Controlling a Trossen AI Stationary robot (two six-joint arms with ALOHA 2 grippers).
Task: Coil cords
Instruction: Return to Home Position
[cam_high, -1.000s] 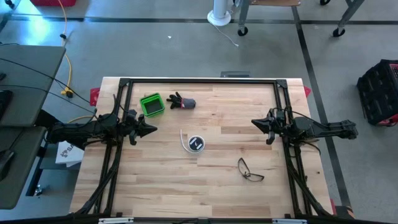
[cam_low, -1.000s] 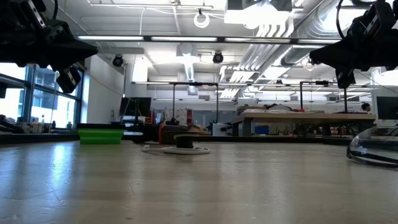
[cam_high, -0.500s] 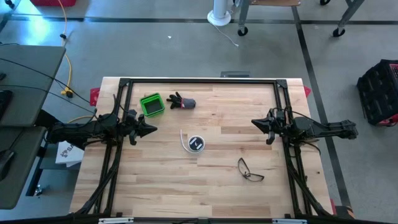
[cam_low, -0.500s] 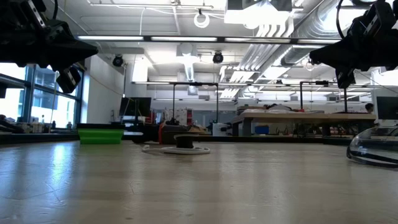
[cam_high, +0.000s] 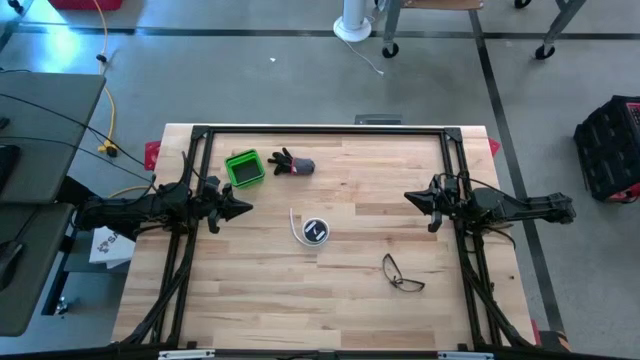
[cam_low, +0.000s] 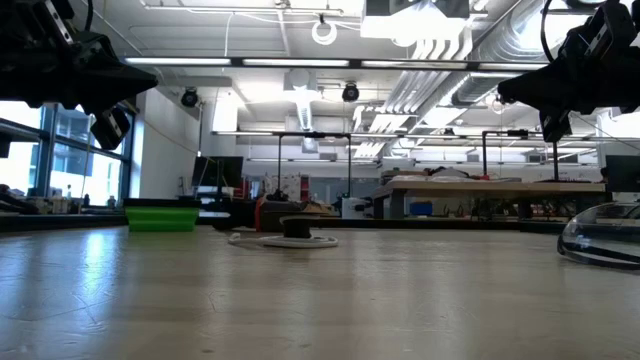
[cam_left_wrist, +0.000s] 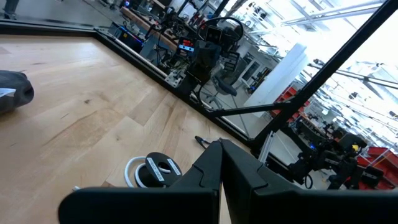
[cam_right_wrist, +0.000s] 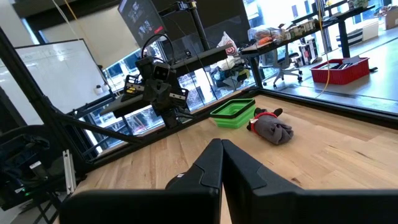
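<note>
Reel (cam_high: 316, 231) and cord (cam_high: 295, 224) rest between left gripper (cam_high: 246, 207) and right gripper (cam_high: 408, 197) (closed).

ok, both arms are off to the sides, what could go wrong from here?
1. A tail of the white cord curves out beside the reel, not wound on it; it may loosen or snag.
2. The eyeglasses lie near the reel on the right gripper's side; a reach could clip them. The left gripper waits opposite.
</note>
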